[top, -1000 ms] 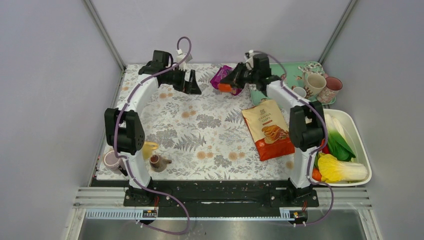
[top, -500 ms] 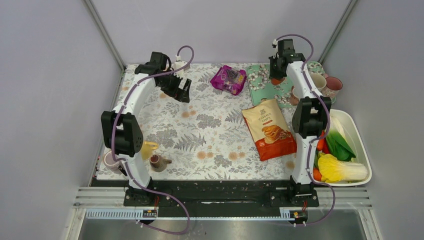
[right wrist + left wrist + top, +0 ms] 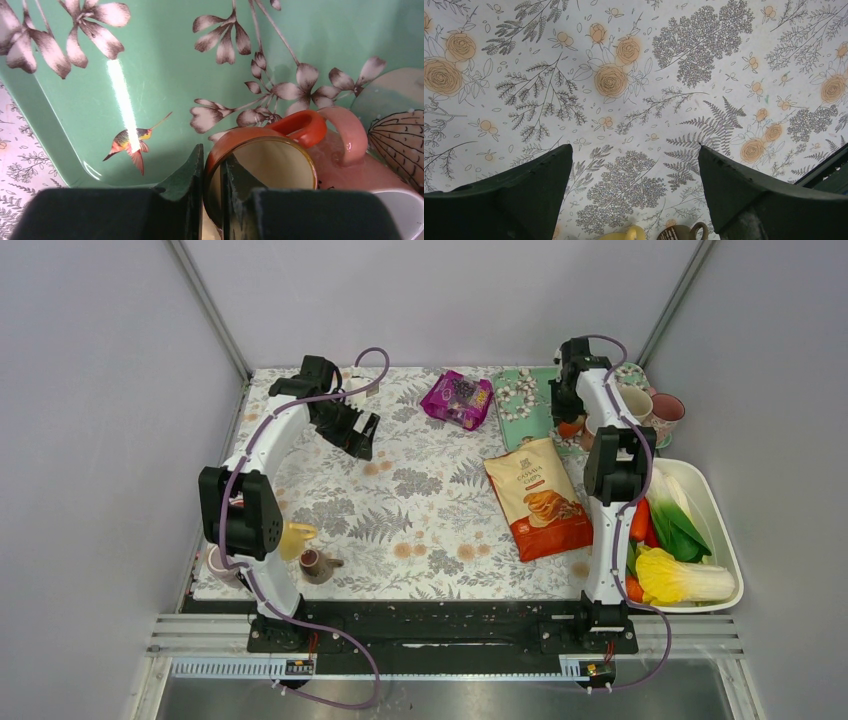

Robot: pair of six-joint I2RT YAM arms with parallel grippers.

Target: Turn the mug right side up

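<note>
Since a second ago, the orange mug (image 3: 265,172) has been carried from beside the purple packet (image 3: 458,398) across to the green tray (image 3: 527,412) at the table's (image 3: 420,520) far right corner. The mug is pinched at its rim by the right gripper (image 3: 212,157): jaws nearly closed, one finger inside the cream interior, one against the outer wall. The mouth is turned toward the wrist camera, handle on the far side. Whether the base rests on the tray cannot be told.

A pink mug (image 3: 350,165) is seen close against the orange one on its right; contact cannot be confirmed. A cream mug (image 3: 632,405) is noted further toward the tray's right edge.

The left gripper (image 3: 634,150) is held wide open over bare patterned cloth near the far left corner, nothing between its fingers.

An orange snack bag (image 3: 538,498) is laid flat right of the table's centre. A white tub (image 3: 722,508) of vegetables is set along the right edge. A yellow mug (image 3: 298,536) and a small brown jug (image 3: 315,563) are recorded at the near left corner.
</note>
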